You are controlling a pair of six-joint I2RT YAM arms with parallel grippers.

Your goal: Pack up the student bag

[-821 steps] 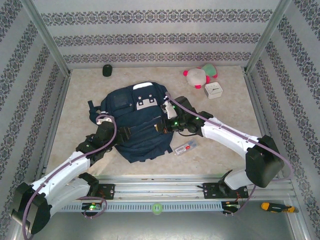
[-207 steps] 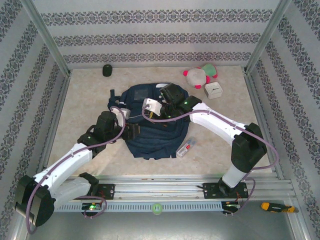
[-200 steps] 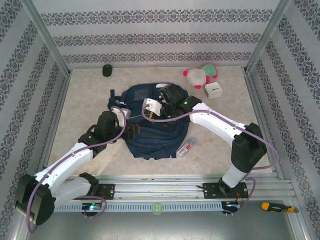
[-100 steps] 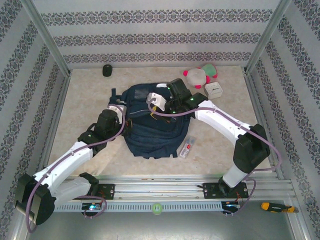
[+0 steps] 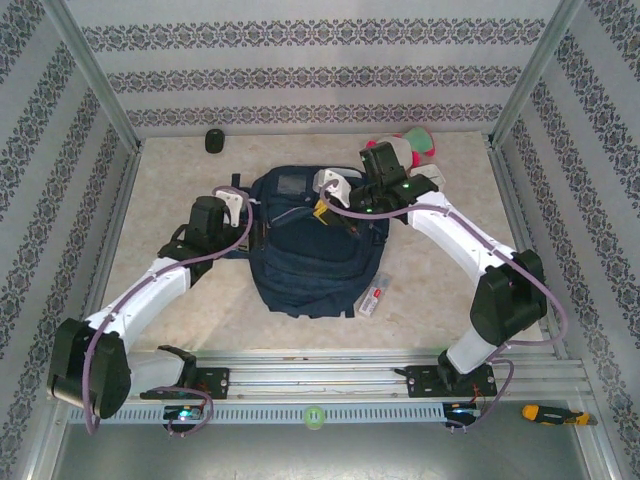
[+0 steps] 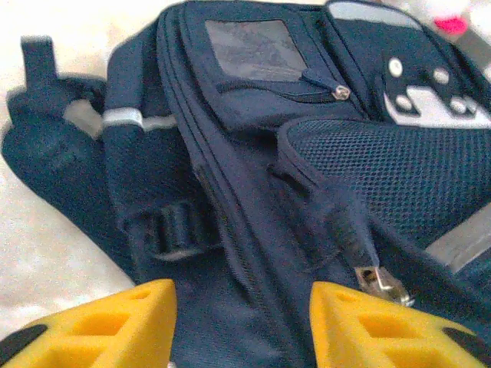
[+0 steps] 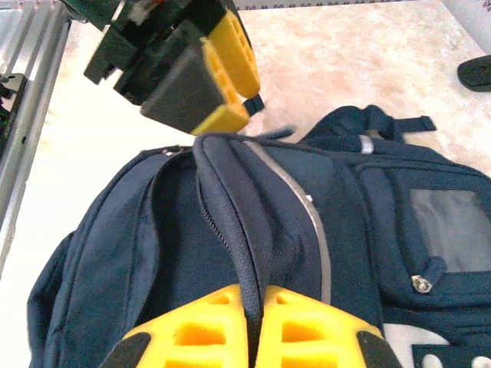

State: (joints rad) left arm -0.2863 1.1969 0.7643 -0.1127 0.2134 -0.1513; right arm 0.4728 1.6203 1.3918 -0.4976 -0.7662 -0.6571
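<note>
A beige marbled table (image 5: 170,180) was seen, enclosed by walls papered in patterned stripes and by metal frame posts. The student bag (image 5: 310,255) was laid at the table's centre, its front pockets turned upward. The left gripper (image 6: 242,322) was held at the bag's 10 o'clock edge, its yellow fingers (image 6: 100,322) spread apart with nothing clamped between them. The right gripper (image 7: 253,326) was set over the bag's 1 o'clock side, its fingers (image 7: 199,337) pressed together on a raised ridge of the bag's fabric. A small clear packet (image 5: 372,297) was found at the bag's 5 o'clock, just beside it. At 1 o'clock a pink and green plush toy (image 5: 420,140) was partly covered by the right arm. At 11 o'clock a small dark object (image 5: 214,140) could not be identified.
</note>
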